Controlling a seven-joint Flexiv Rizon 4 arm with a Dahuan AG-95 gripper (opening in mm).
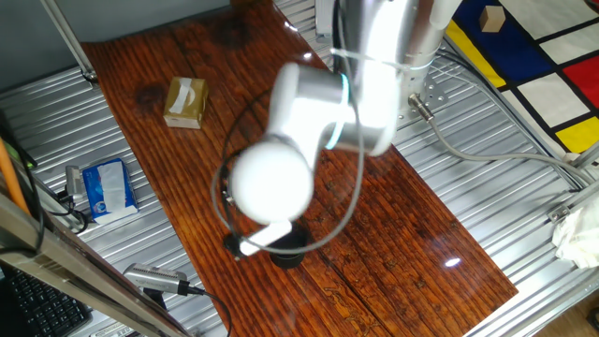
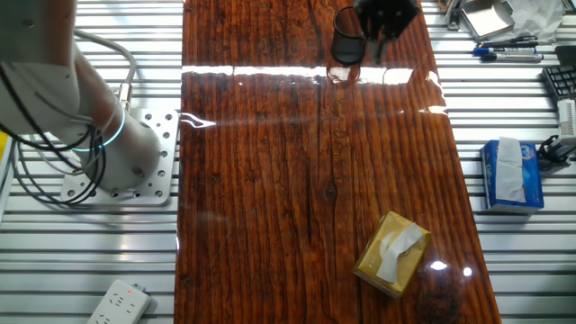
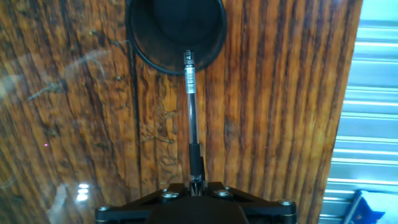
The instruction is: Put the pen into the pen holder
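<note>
Gripper at 6 o'clock in hand view, fingers pinching the pen by its dark end. Pen points toward 12, tip over the near rim of the pen holder, a black cup on the wood table. Tan box sits well apart.

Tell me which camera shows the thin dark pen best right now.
The hand view: the thin dark metallic-grey pen runs full length from the gripper to the short black cylindrical cup, its tip over the rim. In the other fixed view it is only a faint sliver under the gripper. In one fixed view the arm hides it.
</note>
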